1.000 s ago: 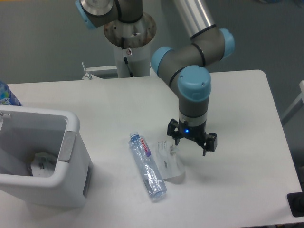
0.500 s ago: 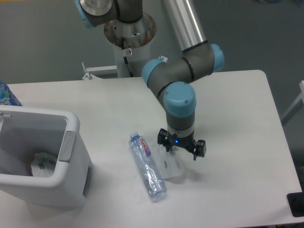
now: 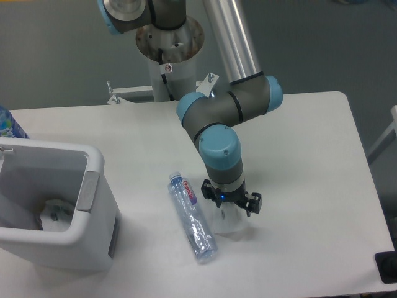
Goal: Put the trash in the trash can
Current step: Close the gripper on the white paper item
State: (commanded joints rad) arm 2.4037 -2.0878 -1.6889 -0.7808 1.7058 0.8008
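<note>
The slim clear water bottle [image 3: 192, 215] with a red-pink label lies flat on the white table, cap toward the back. The crumpled clear-white wrapper [image 3: 227, 223] lies just right of it, mostly hidden under my gripper. My gripper [image 3: 229, 203] points straight down over the wrapper with its fingers spread on either side of it, open. The white trash can [image 3: 87, 205] stands at the left front, well left of the bottle, with some white crumpled stuff inside.
A blue bottle [image 3: 8, 124] with a patterned label stands behind the bin at the far left edge. The robot's base column [image 3: 169, 56] rises at the table's back. A dark object [image 3: 387, 267] sits at the front right corner.
My gripper has moved left and toward the front, from right of the wrapper to directly over it, and lower. The bottle and bin have not moved.
</note>
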